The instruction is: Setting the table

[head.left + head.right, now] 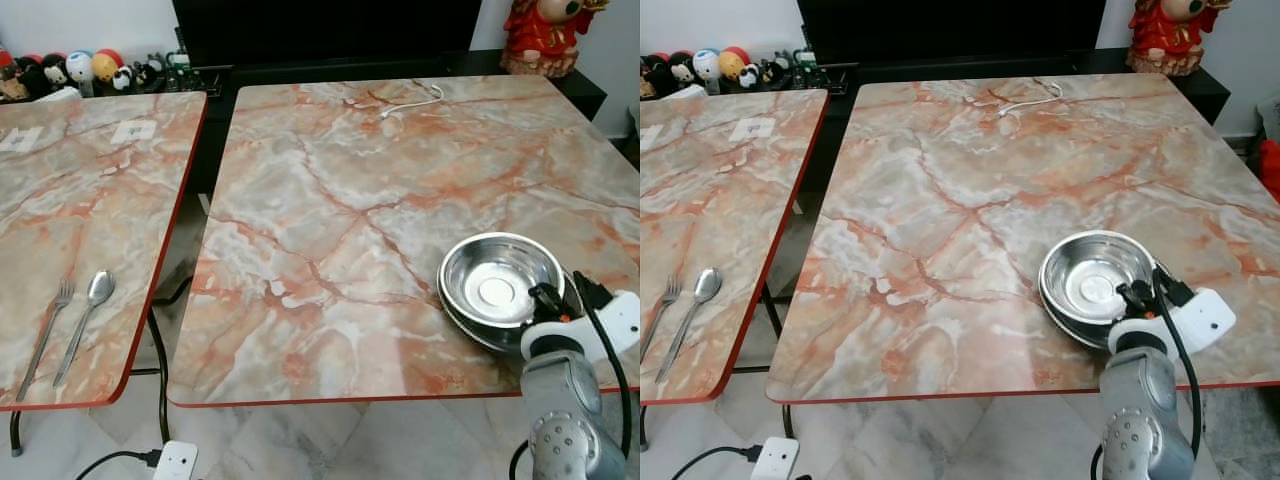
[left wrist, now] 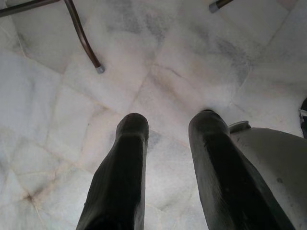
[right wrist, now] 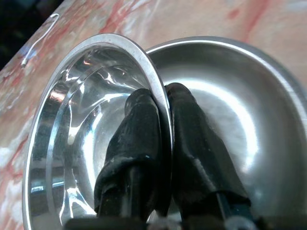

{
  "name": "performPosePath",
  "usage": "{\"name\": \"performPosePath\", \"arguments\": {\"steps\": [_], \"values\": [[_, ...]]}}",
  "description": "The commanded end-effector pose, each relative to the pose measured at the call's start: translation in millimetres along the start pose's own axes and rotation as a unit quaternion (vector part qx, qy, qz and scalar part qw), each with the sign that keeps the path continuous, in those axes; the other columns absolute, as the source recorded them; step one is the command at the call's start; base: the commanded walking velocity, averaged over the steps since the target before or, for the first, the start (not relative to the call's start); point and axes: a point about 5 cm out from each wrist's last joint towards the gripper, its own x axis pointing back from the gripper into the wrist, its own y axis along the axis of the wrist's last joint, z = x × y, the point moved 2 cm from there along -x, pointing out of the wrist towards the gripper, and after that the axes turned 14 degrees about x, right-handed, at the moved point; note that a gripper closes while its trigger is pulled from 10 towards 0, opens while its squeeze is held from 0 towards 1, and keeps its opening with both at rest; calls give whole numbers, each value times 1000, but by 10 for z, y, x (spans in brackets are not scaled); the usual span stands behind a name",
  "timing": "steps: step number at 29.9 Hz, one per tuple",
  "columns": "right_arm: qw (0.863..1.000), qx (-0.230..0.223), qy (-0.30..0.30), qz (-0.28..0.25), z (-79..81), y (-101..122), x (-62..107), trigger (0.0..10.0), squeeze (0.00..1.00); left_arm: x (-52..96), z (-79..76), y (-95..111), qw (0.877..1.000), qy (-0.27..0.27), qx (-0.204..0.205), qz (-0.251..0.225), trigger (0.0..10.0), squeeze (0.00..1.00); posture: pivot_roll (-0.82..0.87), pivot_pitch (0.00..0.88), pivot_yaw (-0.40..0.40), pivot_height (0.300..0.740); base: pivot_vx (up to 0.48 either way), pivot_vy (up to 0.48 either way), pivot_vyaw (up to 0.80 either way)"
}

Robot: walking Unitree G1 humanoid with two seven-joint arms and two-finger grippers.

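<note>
Bowl [image 1: 497, 280] sat tilted inside second steel bowl [image 3: 249, 110] at near right of marble table [image 1: 330, 200] | right gripper [image 3: 160, 103] pinched its rim, one finger each side | left gripper [image 2: 168, 129] hung parted above floor [image 2: 57, 120] | fork [image 1: 45, 338], spoon [image 1: 88, 318] lay on side table [image 1: 90, 190], left of marble table.

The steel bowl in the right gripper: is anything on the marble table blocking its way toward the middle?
Nothing visible does. The right gripper pinches the round steel bowl's rim, and the orange-veined marble table lies bare there; a thin white cable lies only at the far edge.
</note>
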Motion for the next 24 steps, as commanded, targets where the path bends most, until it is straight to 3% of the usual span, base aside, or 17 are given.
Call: {"name": "performPosePath", "arguments": {"steps": [1,11,12,16,24], "values": [[1000,0,-4,-4,-16,-3,-45,10000,0,26,42,-87,1000,1,-10,15,10000,0,-109,106,35,740,0,0,0],[999,6,-24,-28,-79,85,-43,10000,0,23,35,-84,1000,2,-9,16,10000,0,-112,110,38,740,0,0,0],[999,4,-40,-35,-157,103,-29,10000,0,20,26,-81,1000,1,-11,16,10000,0,-112,110,39,740,0,0,0],[998,9,-50,-36,-216,96,-20,10000,0,19,23,-80,1000,1,-11,16,10000,0,-114,110,39,740,0,0,0],[999,5,-47,-21,-200,3,13,10000,0,14,12,-66,1000,-1,-13,14,10000,0,-113,108,42,740,0,0,0]]}}
